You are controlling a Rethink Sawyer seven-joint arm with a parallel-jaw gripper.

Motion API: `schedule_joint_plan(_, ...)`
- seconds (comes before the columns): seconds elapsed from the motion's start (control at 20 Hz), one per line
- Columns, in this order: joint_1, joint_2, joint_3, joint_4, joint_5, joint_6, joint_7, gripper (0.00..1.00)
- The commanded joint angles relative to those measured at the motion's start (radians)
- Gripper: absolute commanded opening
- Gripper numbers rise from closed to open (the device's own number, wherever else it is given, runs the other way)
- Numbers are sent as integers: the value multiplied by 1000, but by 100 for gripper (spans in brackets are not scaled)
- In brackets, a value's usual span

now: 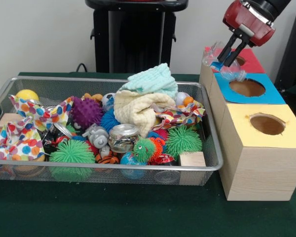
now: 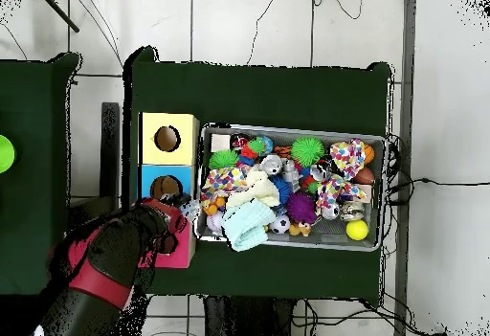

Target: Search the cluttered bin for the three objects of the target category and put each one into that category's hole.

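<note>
Green table's wire bin [image 1: 214,165] brims with toys; pincer [image 1: 229,56] grips clear bottle [image 1: 226,69].

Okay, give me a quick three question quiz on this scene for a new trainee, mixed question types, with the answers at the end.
1. True or false: the claw hangs over the wire bin.
2. The claw grips what? A) a clear crumpled plastic bottle B) a green spiky ball C) a wooden block
3. Fill in: the box nearest the camera in the front view has a ____ top.

Key: 1. False; it is over the red box. 2. A, the plastic bottle. 3. Yellow, on the yellow box; the blue box sits behind it.
</note>
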Motion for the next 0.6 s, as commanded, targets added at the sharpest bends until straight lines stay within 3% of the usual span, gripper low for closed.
schedule_joint_plan(0.05, -17, 21, 38, -49, 59, 2, 213, 0)
schedule_joint_plan(0.6, 16, 82, 4, -75, 100, -5, 253, 0)
